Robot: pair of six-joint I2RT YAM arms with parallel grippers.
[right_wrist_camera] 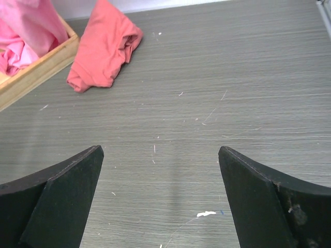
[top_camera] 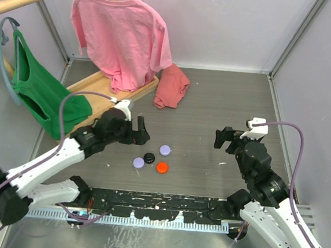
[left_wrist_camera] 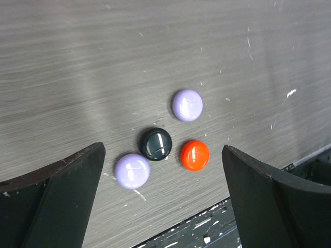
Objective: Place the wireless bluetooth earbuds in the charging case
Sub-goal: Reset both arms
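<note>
Left to right: the pink T-shirt point(top_camera: 118, 36) hangs with its hem in the wooden tray point(right_wrist_camera: 36, 72), and a red cloth point(right_wrist_camera: 103, 46) lies crumpled just beside it. My left gripper point(left_wrist_camera: 161, 150) hangs released, jaws wide, over four glossy pucks at mid-table: a lavender puck point(left_wrist_camera: 132, 170), a black puck point(left_wrist_camera: 155, 144), an orange-red puck point(left_wrist_camera: 195, 155), and a second lavender puck point(left_wrist_camera: 187, 105) behind. Each sits dome up and round, so I can tell no heading. I cannot make out the earbuds themselves. My right gripper point(right_wrist_camera: 160, 149), likewise released, holds nothing.

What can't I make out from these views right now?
- The earbuds: none discernible in any view; too small from the top camera.
- Four pucks: seen from above in the left wrist view, so any lid seam is hidden.
- Right wrist view: the pucks fall outside its frame.
</note>
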